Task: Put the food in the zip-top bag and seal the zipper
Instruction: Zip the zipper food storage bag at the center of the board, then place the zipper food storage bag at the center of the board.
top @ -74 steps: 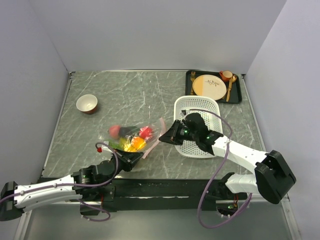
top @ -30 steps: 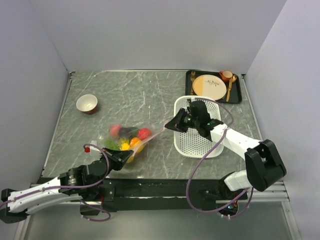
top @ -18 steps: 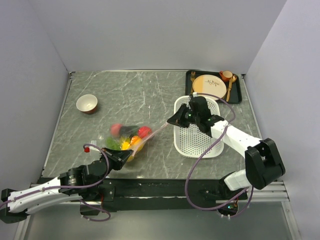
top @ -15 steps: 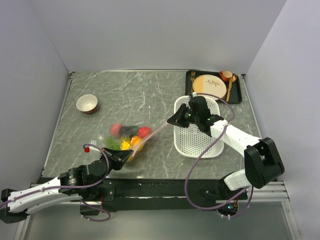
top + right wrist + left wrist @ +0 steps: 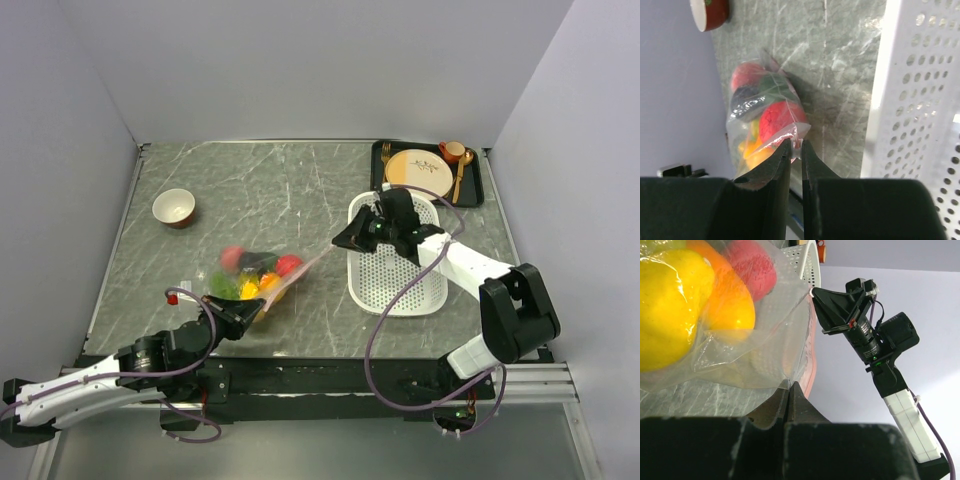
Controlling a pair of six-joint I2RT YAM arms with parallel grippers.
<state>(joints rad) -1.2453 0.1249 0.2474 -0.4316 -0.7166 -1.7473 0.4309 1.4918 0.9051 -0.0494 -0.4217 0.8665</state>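
Note:
The zip-top bag [image 5: 255, 280] lies at front centre with the food inside: red tomato [image 5: 289, 265], pink peach [image 5: 231, 259], orange mango [image 5: 270, 284], yellow lemon [image 5: 247, 291] and dark and green pieces. The pink zipper [image 5: 305, 270] is stretched taut between both grippers. My left gripper [image 5: 260, 308] is shut on the bag's near corner [image 5: 789, 384]. My right gripper [image 5: 340, 243] is shut on the zipper's far end [image 5: 797, 142], beside the basket. In the right wrist view the bag [image 5: 765, 110] hangs just beyond the jaws.
A white perforated basket [image 5: 395, 262] stands right of the bag, under my right arm. A black tray [image 5: 381, 172] with a cream plate, cup and gold cutlery sits at back right. A small bowl [image 5: 174, 208] sits at back left. Walls enclose the table.
Over 2.5 s the left gripper drew back left with the bag's corner, and the right gripper moved farther away, so the zipper went taut. Little moved in the last half second.

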